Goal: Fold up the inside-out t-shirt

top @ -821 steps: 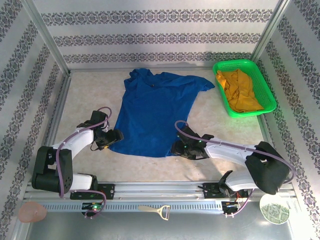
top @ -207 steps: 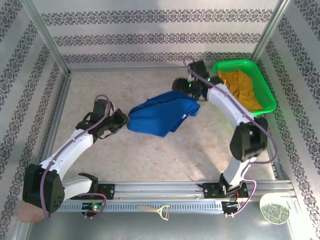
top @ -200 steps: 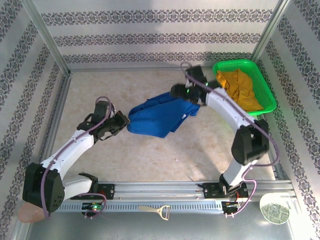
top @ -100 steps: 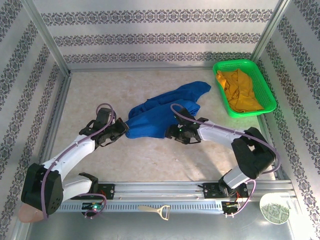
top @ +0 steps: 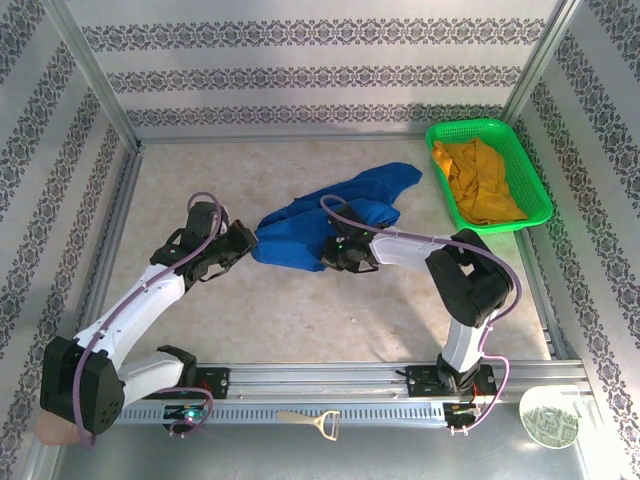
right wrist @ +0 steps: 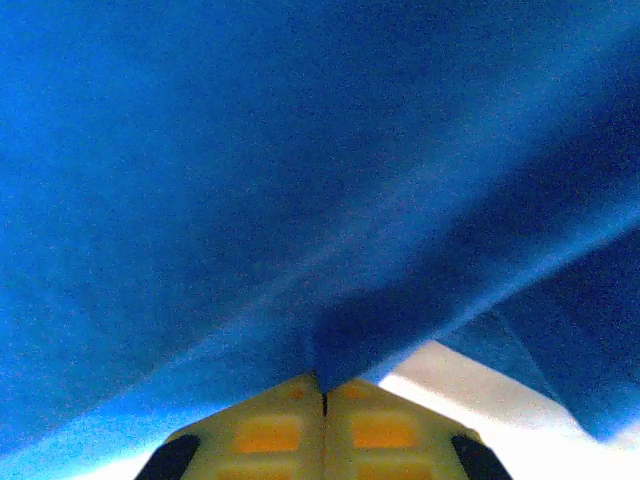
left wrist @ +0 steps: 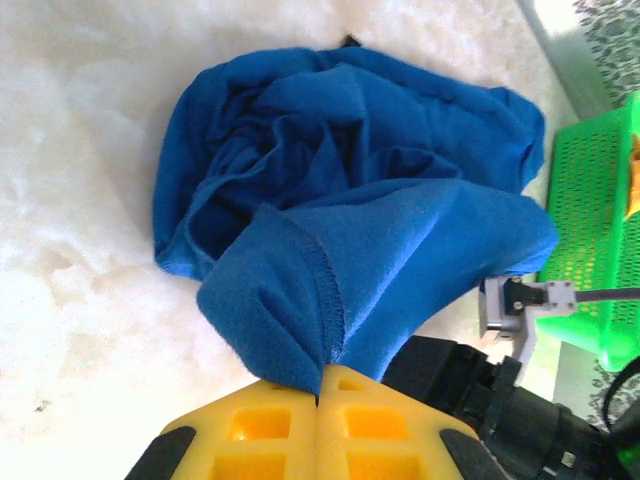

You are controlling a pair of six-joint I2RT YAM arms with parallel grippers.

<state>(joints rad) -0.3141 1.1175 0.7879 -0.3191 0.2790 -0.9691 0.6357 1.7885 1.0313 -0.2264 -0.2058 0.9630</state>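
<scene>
In the top external view, the inside-out t-shirt (top: 335, 222) is seen bunched into a crumpled heap near the middle of the bench (top: 300, 320), with one lobe extended toward the far right. It is near the green basket (top: 446, 128) but apart from it. A mustard-yellow garment (top: 480, 185) is held in that basket at the far right corner. The left arm (top: 150, 290) is positioned with the left jaws at the heap's left end; the right arm (top: 420, 245) is positioned with the right jaws at its near edge. In the left wrist view, the left jaws are shown together, with a stitched hem fold of the t-shirt (left wrist: 340, 170) clamped between the yellow fingers (left wrist: 260, 430). The rest of the cloth is piled on the bench (left wrist: 80, 300) beyond, and the basket (left wrist: 590, 230) is visible at the right edge. In the right wrist view, the right jaws are shown together, clamped on a ridge of the t-shirt (right wrist: 300, 150) between the yellow pads (right wrist: 270, 435). A strip of pale bench (right wrist: 470, 385) is visible at lower right.
</scene>
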